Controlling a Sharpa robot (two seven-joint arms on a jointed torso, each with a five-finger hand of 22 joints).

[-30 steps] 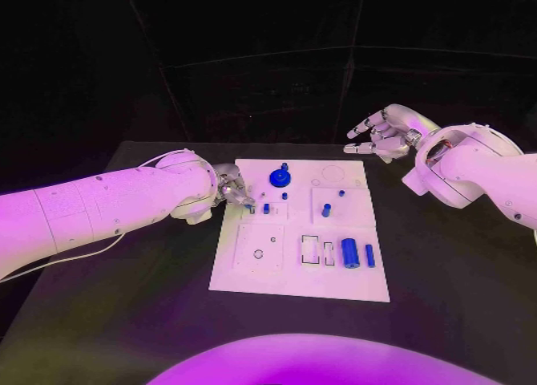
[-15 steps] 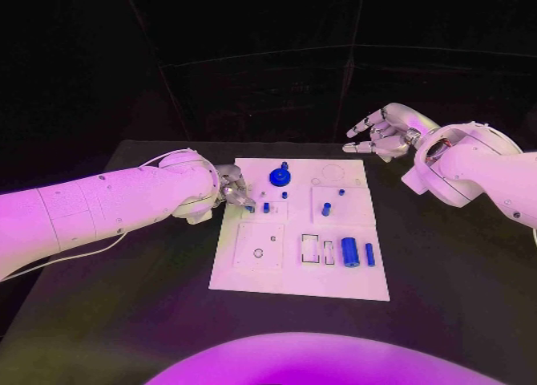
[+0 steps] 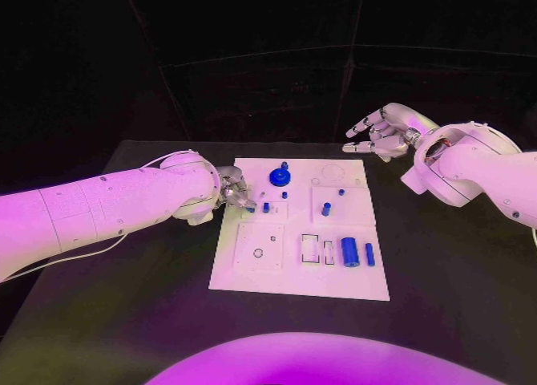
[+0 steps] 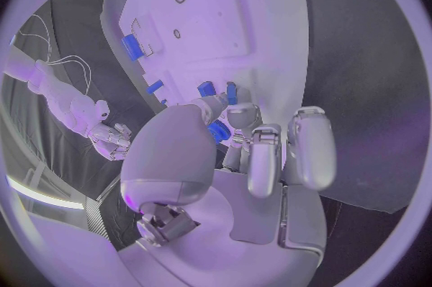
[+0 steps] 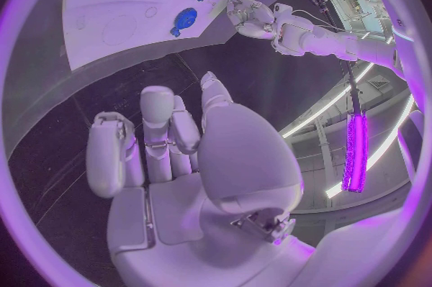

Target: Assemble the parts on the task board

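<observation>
Little has moved since the earlier frames: the left hand [image 3: 235, 191] has crept slightly to the right, and its arm has shifted with it; the right hand [image 3: 382, 134] hangs where it was, and the parts lie as before. No brand, label or writing can be read on anything.

The left hand sits at the task board's left edge, fingers curled together over the small blue peg [image 3: 266, 208] standing there. In the left wrist view the fingertips [image 4: 241, 116] close around a small blue piece [image 4: 219, 131], though whether they truly pinch it I cannot tell. The right hand hovers above the tabletop [image 3: 454, 273] beyond the board's far right corner, grasping nothing, fingers loosely spread.

On the board, a round blue knob [image 3: 280, 177] stands near the far edge, a blue cylinder [image 3: 351, 253] and a slim blue bar [image 3: 369, 255] lie side by side toward the near right, and a short blue pin [image 3: 326, 209] stands mid-board.
</observation>
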